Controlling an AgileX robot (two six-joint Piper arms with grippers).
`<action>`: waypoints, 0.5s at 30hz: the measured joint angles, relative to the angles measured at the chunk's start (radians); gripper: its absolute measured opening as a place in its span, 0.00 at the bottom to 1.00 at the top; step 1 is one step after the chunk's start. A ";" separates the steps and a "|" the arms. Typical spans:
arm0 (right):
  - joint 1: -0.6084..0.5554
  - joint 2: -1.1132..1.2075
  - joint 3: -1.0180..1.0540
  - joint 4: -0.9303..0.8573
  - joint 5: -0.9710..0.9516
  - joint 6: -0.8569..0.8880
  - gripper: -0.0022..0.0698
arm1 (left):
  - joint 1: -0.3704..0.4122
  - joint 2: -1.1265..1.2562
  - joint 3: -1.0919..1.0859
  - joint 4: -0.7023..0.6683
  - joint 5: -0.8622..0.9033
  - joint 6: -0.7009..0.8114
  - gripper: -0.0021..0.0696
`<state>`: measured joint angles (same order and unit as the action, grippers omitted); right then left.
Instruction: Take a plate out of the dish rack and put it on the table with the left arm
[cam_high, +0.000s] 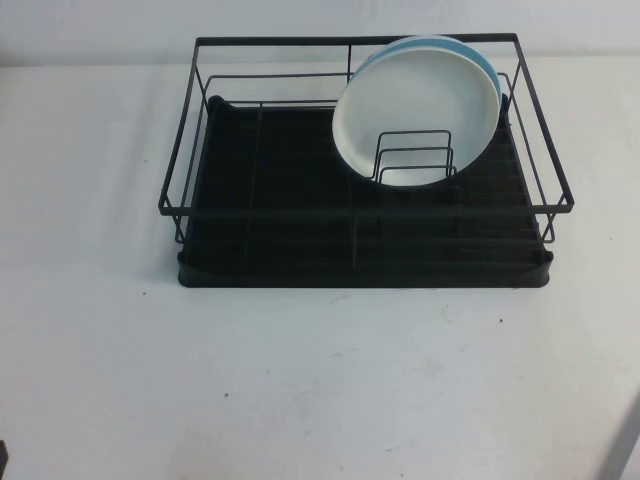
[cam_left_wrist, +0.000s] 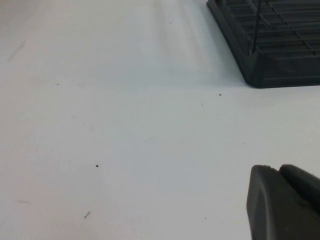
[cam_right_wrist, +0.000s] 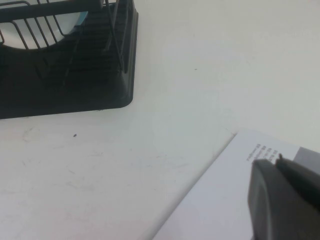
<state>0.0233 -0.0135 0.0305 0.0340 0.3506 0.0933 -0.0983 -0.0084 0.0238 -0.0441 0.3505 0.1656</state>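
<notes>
The white plate (cam_high: 415, 110) stands on edge in the right half of the black dish rack (cam_high: 270, 240), leaning back against a light blue plate (cam_high: 478, 52) and held by the small wire dividers (cam_high: 415, 160). In the left wrist view my left gripper (cam_left_wrist: 275, 167) hovers low over the bare table (cam_high: 320, 380), shut and holding nothing, with a rack corner (cam_left_wrist: 280, 50) some way ahead of it. My right gripper (cam_right_wrist: 276, 159) is also shut and empty, above a printed sheet near the rack's other front corner (cam_right_wrist: 65, 85). Neither gripper is near the plate.
A white sheet of paper (cam_right_wrist: 220, 200) with small print lies on the table under the right gripper. The rack's left half holds no dishes. A broad stretch of white table with a few dark specks lies in front of the rack.
</notes>
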 joint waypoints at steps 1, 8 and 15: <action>0.000 0.000 0.000 0.000 0.000 0.000 0.00 | 0.000 0.000 0.000 0.000 0.000 0.000 0.02; 0.000 0.000 0.000 0.000 0.000 0.000 0.00 | 0.000 0.000 0.000 0.032 0.000 0.019 0.02; 0.000 0.000 0.000 0.000 0.000 0.000 0.00 | 0.000 0.000 0.000 0.109 0.000 0.027 0.02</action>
<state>0.0233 -0.0135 0.0305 0.0340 0.3506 0.0933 -0.0983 -0.0084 0.0238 0.0645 0.3505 0.1927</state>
